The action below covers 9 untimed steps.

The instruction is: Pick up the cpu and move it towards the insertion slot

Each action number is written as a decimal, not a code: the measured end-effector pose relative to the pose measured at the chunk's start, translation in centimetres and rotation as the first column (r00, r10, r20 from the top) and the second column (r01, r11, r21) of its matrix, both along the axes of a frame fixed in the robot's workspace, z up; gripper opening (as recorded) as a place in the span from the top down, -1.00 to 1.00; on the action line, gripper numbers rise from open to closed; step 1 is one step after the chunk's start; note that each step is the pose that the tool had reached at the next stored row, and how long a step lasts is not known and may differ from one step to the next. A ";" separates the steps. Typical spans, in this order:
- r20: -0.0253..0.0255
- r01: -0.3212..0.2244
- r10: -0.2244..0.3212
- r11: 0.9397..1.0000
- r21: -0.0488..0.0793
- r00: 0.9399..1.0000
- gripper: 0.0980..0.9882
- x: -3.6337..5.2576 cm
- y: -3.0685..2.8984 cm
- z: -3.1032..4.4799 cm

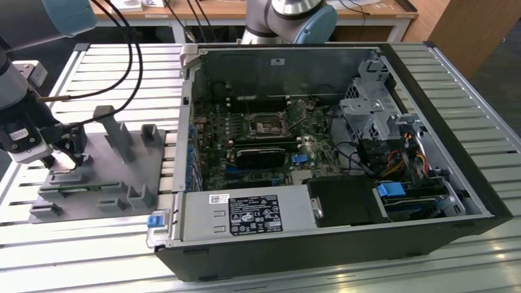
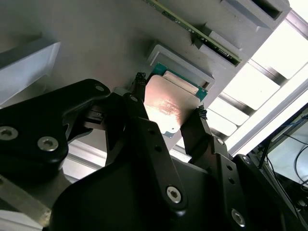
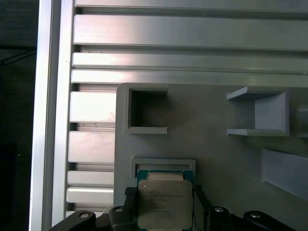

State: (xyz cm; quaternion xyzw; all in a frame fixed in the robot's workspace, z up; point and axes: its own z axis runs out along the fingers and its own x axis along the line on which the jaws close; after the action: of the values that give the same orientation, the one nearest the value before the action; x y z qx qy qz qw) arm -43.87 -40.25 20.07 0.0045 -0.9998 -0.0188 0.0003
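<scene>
Silvery-topped cpu [image 3: 165, 202] sits against the raised frame of a grey fixture [image 3: 216, 159]. Black gripper [image 3: 164, 192] fingers [image 3: 130, 199] press its two side edges. Slatted metal table [image 3: 192, 33] beyond.

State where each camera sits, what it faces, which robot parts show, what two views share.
Exterior view: off the arm, above computer case and grey holder; arm at the exterior view's left.
First wrist view: on the wrist, facing the holder; claw shows.
Second wrist view: on the wrist, behind the claw.
Both wrist views share the gripped cpu.

Bright, even light; glare whitens the table slats [image 2: 260, 82], possibly overexposed.
</scene>
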 end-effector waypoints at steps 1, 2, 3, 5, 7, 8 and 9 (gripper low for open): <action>0.000 0.000 0.000 1.000 0.000 1.000 0.00 0.00 0.00 0.02; 0.000 0.000 0.000 1.000 0.000 1.000 0.00 0.00 0.00 0.04; 0.000 0.000 0.000 1.000 0.000 1.000 0.00 0.00 0.00 0.06; 0.000 0.000 0.000 1.000 0.000 1.000 0.00 0.00 0.00 0.10; 0.000 0.000 0.000 1.000 0.000 1.000 0.00 0.00 0.00 0.13; 0.000 0.000 0.000 1.000 0.000 1.000 0.00 0.00 0.00 0.15; 0.000 0.000 0.000 1.000 0.000 1.000 0.00 0.00 0.00 0.18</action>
State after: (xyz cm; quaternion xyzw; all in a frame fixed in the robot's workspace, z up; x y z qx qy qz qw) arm -43.87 -40.25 20.24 0.0045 -0.9998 -0.0188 0.0003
